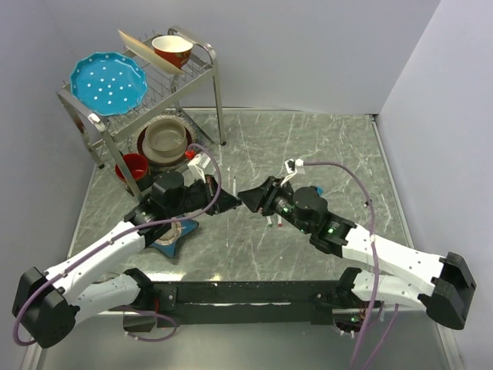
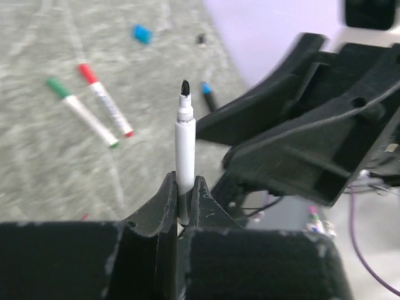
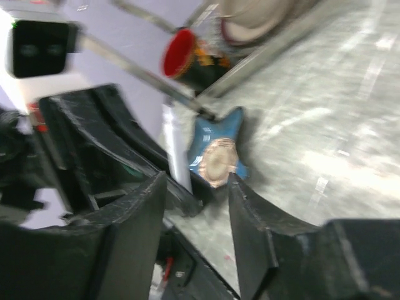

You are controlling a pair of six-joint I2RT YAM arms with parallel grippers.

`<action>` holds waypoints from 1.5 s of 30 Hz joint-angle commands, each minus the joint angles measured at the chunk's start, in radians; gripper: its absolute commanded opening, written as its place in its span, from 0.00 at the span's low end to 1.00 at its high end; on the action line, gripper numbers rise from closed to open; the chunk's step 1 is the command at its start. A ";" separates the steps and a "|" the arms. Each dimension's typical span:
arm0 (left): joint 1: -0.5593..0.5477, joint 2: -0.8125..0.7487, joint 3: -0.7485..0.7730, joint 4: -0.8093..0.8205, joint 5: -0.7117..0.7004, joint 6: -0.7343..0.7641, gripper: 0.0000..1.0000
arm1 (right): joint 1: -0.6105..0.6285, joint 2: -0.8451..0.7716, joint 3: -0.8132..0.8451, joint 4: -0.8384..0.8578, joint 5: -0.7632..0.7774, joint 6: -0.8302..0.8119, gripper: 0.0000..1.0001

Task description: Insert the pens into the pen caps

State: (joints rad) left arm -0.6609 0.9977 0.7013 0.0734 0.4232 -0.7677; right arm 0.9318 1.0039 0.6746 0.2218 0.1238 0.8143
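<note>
My left gripper (image 2: 184,181) is shut on the lower barrel of a white pen (image 2: 185,140), which stands up from it with a bare black tip. My right gripper (image 3: 197,181) is open and empty, its jaws wide apart, and faces the left gripper (image 1: 231,202) tip to tip in the top view, where the right gripper (image 1: 247,196) nearly touches it. The white pen also shows in the right wrist view (image 3: 177,150). On the table lie a green-capped pen (image 2: 81,112), a red-capped pen (image 2: 105,100), a dark pen with a bare blue tip (image 2: 208,97), a blue cap (image 2: 142,33) and a small black cap (image 2: 200,39).
A metal dish rack (image 1: 206,55) stands at the back left with a blue plate (image 1: 108,81) and a bowl (image 1: 172,50) on top and stacked bowls (image 1: 164,140) below. A red cup (image 1: 132,167) and a blue star-shaped dish (image 1: 173,235) lie by the left arm.
</note>
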 commanded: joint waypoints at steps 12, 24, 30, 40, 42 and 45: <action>0.000 -0.143 0.188 -0.468 -0.236 0.352 0.01 | -0.617 -0.177 0.092 -0.720 0.328 -0.017 0.54; -0.081 -0.206 0.084 -0.418 -0.280 0.355 0.01 | -0.908 0.025 0.014 -0.832 0.269 0.010 0.57; -0.091 -0.235 0.087 -0.428 -0.334 0.355 0.01 | -1.079 0.165 0.051 -0.702 0.290 -0.056 0.58; -0.098 -0.226 0.086 -0.432 -0.337 0.378 0.01 | -1.252 0.397 0.146 -0.578 0.277 -0.208 0.58; -0.098 -0.228 0.087 -0.435 -0.337 0.381 0.01 | -1.257 0.412 0.163 -0.573 0.251 -0.225 0.57; -0.094 -0.225 0.090 -0.434 -0.333 0.384 0.01 | -1.258 0.437 0.178 -0.565 0.205 -0.230 0.57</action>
State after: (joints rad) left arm -0.7563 0.7753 0.7815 -0.3740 0.1024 -0.4072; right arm -0.3233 1.4189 0.7937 -0.3985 0.3695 0.6270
